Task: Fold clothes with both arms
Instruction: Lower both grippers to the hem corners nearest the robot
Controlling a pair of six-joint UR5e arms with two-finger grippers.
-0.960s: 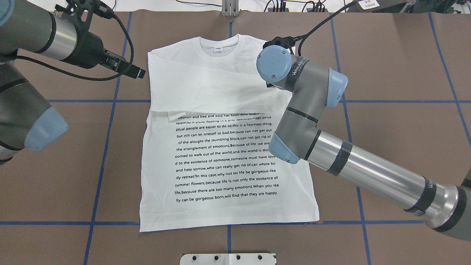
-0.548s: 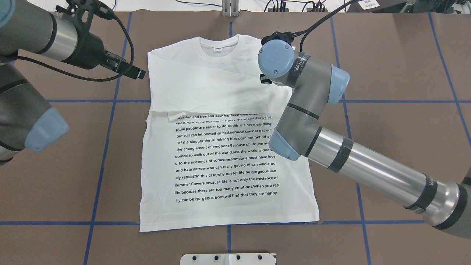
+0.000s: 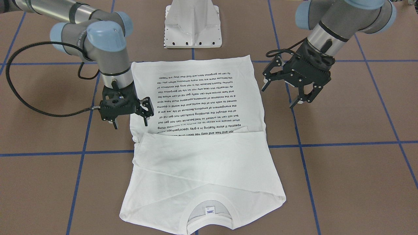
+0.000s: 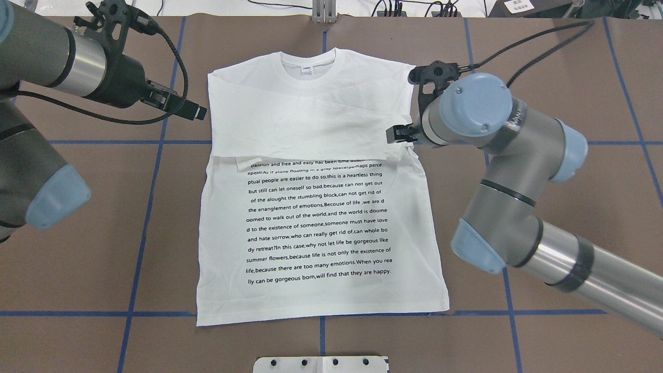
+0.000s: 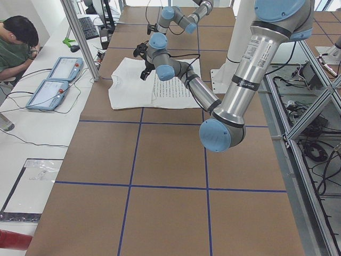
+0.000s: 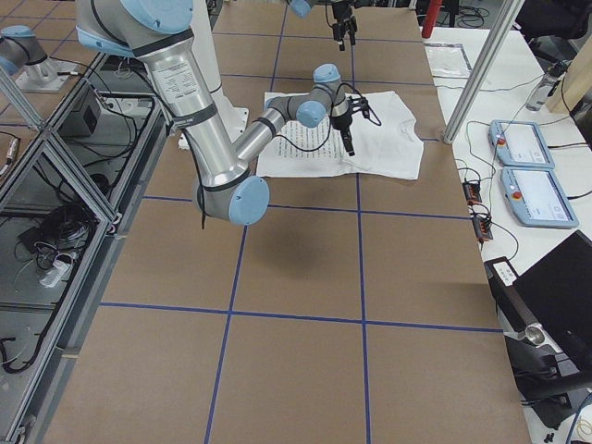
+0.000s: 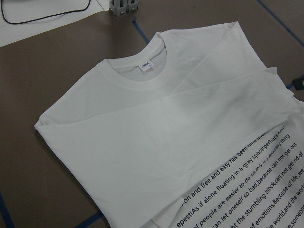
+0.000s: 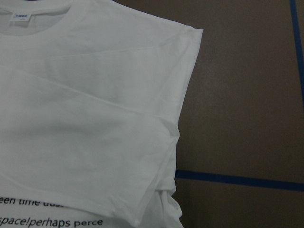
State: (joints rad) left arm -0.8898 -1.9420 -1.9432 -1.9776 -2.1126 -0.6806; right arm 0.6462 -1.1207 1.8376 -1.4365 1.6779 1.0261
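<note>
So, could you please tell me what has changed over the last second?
The right arm rose, its end effector staying near the T-shirt's edge on the robot's right. Its gripper went from closed to open. The left arm barely moved; the T-shirt lies as before.

overhead looks down from behind the robot; front-facing faces it steeply from across the table. two end cameras look along the table from afar. both wrist cameras sit close over the t-shirt, its collar half, shared by all.
</note>
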